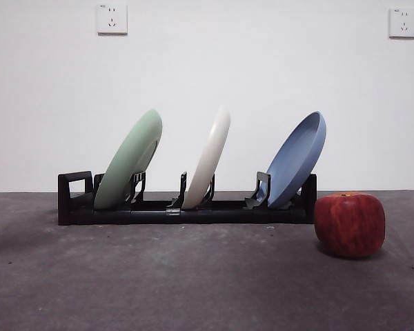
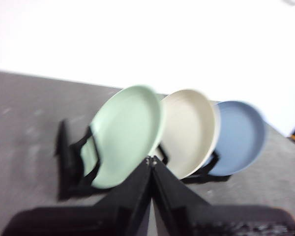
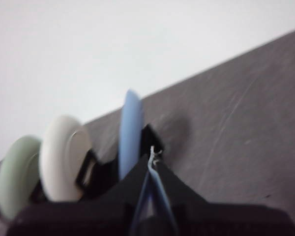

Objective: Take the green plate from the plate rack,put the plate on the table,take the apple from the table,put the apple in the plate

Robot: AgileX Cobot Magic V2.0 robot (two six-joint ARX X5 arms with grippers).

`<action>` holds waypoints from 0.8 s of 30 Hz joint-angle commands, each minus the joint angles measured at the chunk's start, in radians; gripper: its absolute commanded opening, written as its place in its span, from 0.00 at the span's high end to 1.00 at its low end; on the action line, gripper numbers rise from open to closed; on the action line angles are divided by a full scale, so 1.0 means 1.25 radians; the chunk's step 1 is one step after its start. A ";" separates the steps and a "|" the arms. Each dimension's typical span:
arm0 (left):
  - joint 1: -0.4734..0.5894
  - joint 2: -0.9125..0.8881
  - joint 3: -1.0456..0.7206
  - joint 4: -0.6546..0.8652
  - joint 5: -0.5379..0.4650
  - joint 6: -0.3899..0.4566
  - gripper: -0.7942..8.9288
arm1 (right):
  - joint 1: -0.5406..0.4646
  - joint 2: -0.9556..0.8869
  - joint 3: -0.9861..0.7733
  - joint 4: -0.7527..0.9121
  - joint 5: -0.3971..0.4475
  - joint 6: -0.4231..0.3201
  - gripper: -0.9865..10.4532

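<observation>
The green plate [image 1: 129,160] leans in the left slot of the black plate rack [image 1: 183,210], which stands on the dark grey table [image 1: 193,283]. In the left wrist view the green plate [image 2: 128,133] faces my left gripper [image 2: 151,159], whose jaws are shut and empty a short way off it. A red apple [image 1: 350,224] rests on the table just right of the rack. Seen from the right wrist, the plates stand edge-on, the green plate [image 3: 17,174] farthest, and my right gripper [image 3: 154,153] is shut and empty. Neither arm shows in the front view.
A cream-white plate [image 1: 208,158] stands in the rack's middle slot and a blue plate [image 1: 298,160] in its right slot. The rack's squared loop handle [image 1: 74,187] is at its left end. A white wall with two sockets rises behind the table.
</observation>
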 commanded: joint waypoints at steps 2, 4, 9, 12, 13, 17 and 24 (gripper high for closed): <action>0.002 0.100 0.106 -0.038 0.061 -0.003 0.92 | 0.001 0.140 0.152 -0.068 -0.091 0.000 0.92; 0.002 0.155 0.168 -0.073 0.092 -0.001 0.92 | 0.001 0.215 0.234 -0.109 -0.156 -0.023 0.92; 0.000 0.291 0.333 -0.196 0.151 0.027 0.92 | 0.018 0.390 0.446 -0.229 -0.285 -0.090 0.92; -0.006 0.366 0.430 -0.276 0.178 0.062 0.92 | 0.058 0.479 0.567 -0.318 -0.288 -0.142 0.92; -0.009 0.385 0.457 -0.300 0.182 0.067 0.92 | 0.074 0.505 0.602 -0.345 -0.287 -0.156 0.92; -0.027 0.469 0.569 -0.384 0.199 0.083 0.92 | 0.152 0.609 0.743 -0.465 -0.249 -0.207 0.92; -0.078 0.566 0.688 -0.478 0.198 0.141 0.92 | 0.267 0.750 0.898 -0.584 -0.107 -0.262 0.91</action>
